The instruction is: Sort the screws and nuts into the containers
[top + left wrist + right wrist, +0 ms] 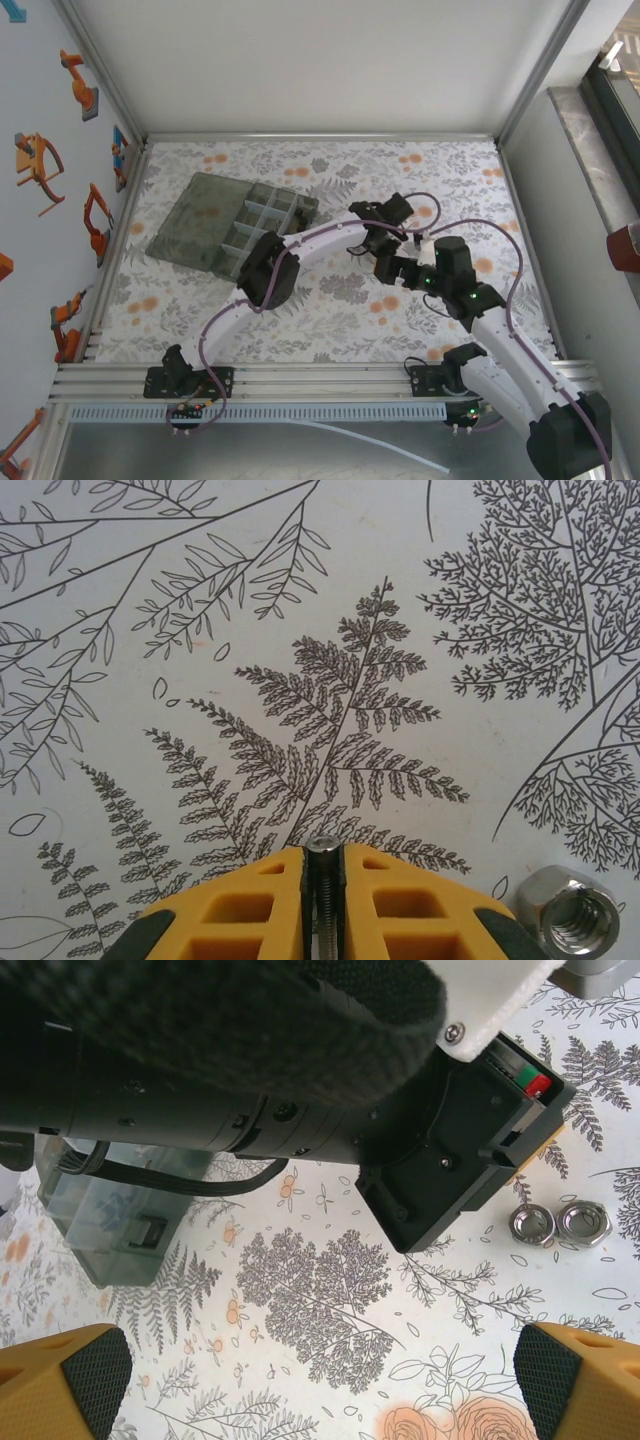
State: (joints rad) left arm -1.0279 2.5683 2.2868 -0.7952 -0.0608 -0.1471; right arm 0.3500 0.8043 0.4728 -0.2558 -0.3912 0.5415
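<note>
One box (262, 213) is lying open on the left of the table in the overhead view, with its lid (198, 215) flat beside it. We are finding its compartments too small to read for contents. Both arms are reaching over the middle of the cloth, apart from the box.

At the left wrist, we are recording the left gripper (322, 865) with its yellow fingers (240, 910) pinched on a silvery screw (322, 890). Its long axis is running along the fingers, head pointing away from the wrist. One nut (570, 920) is lying loose nearby, hole upward.

At the right wrist, the right gripper (325, 1380) is standing wide and holding nothing. Two nuts (532, 1223) are lying flat, touching each other, well apart from the box.

We are judging the sorting unfinished: this screw and these nuts are not yet in any compartment.
</note>
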